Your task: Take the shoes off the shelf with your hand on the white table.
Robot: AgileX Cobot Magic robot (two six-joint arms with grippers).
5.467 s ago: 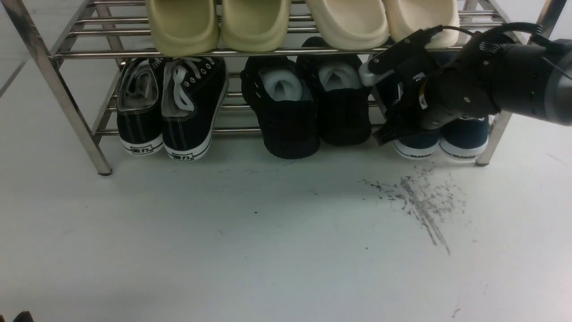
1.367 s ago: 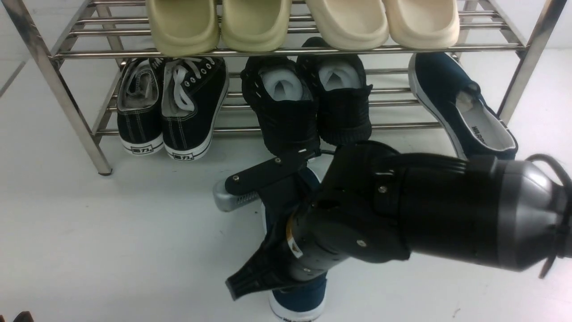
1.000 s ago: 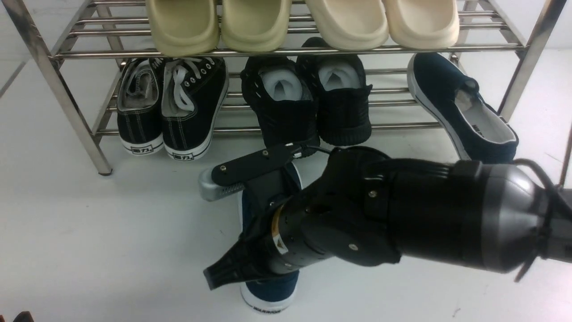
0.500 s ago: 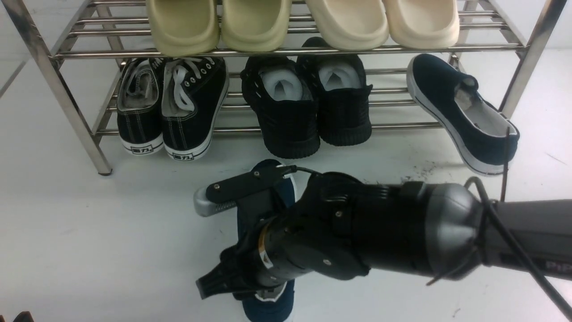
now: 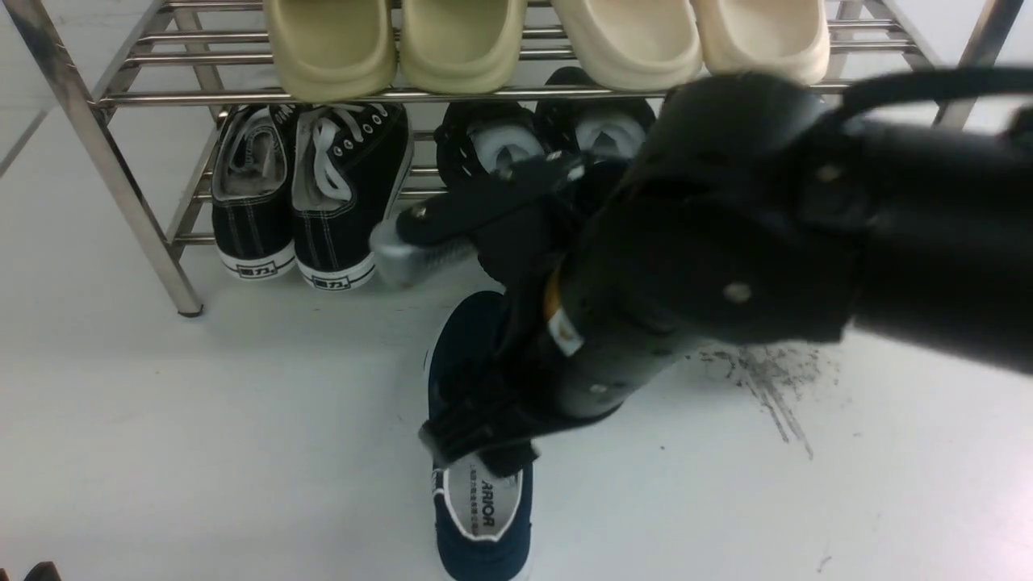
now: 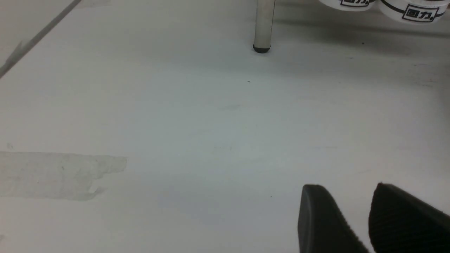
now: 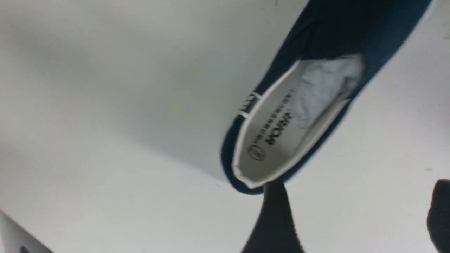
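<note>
The navy shoe (image 5: 462, 355) I carried now lies flat on the white table (image 5: 242, 452), at six o'clock from the shelf (image 5: 121, 202). Its toe points to twelve and its heel opening faces me. Half a second ago my right gripper (image 5: 410, 349) was still low over it. Since then the jaws have spread wide and lifted, and nothing sits between them. My wrist view shows the shoe resting on its own, clear of both fingers. That puts one shoe of the pair down. Its mate was lying askew at the right end of the lower tier a moment ago, but my arm now covers that spot, so I cannot see it. I judge it is next. The scuff marks (image 5: 767, 387) lie at three o'clock from the placed shoe. My left gripper (image 6: 351, 196) hangs over bare table with its fingers slightly apart and empty.
</note>
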